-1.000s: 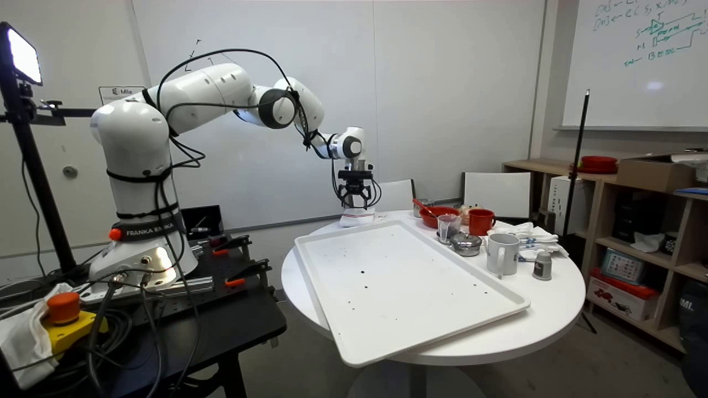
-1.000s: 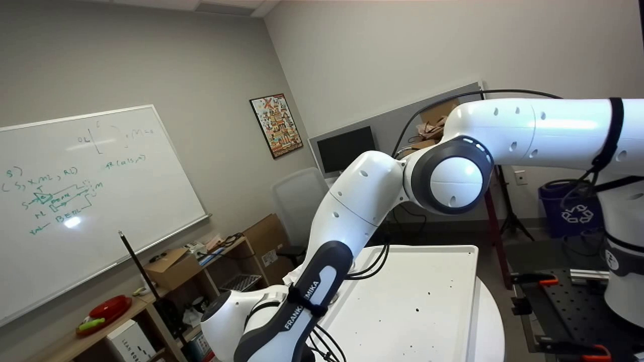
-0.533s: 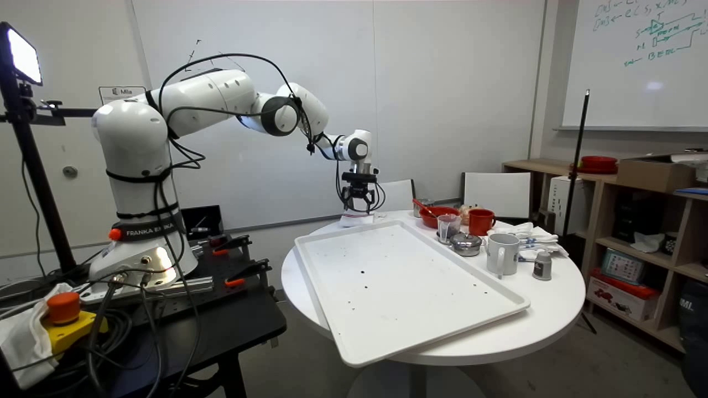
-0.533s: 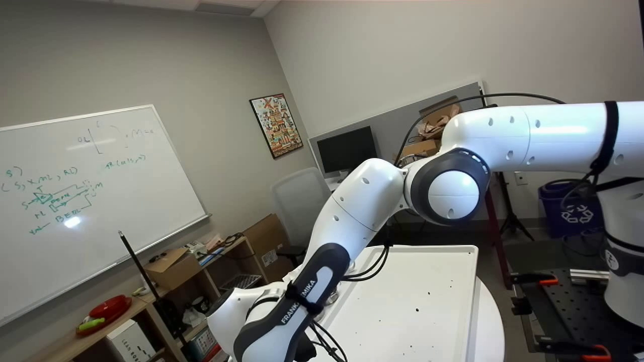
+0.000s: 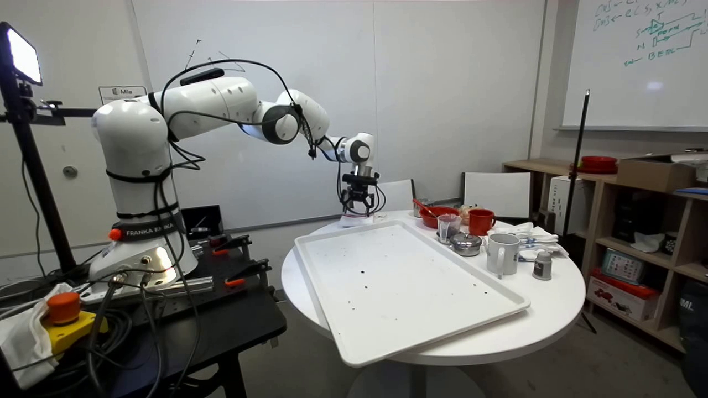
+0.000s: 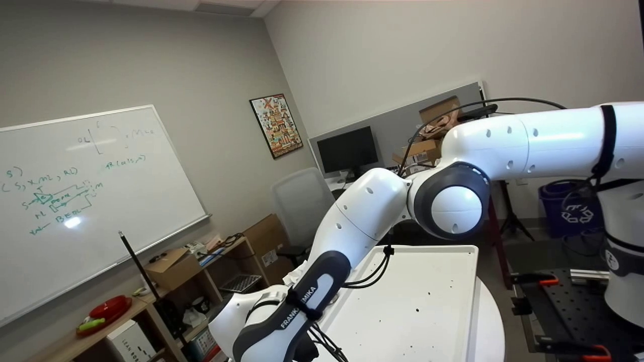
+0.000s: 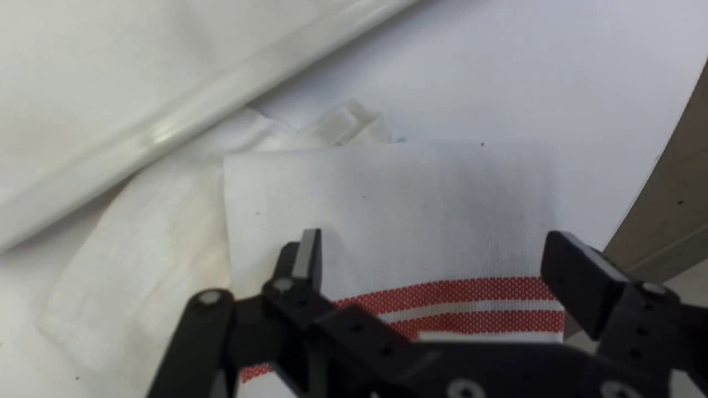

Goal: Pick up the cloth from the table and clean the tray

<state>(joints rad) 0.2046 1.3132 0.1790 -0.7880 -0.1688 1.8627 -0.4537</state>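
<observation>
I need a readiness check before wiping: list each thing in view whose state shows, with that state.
Gripper: open, holding nothing.
Red-striped cloth: lying on the table, not gripped.
Tray: uncleaned, dotted with dark specks.
Red mug: upright.
Gray mug: upright.
Small gray container: upright.
Red bowl: upright, red handle leaning out.
Light panel: lit.
Monitor: screen dark.
Whiteboard: marked in green.

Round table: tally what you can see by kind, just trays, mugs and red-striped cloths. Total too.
White tray: 1
Mugs: 2 (red mug, grey mug)
Red-striped cloth: 1
Total: 4
</observation>
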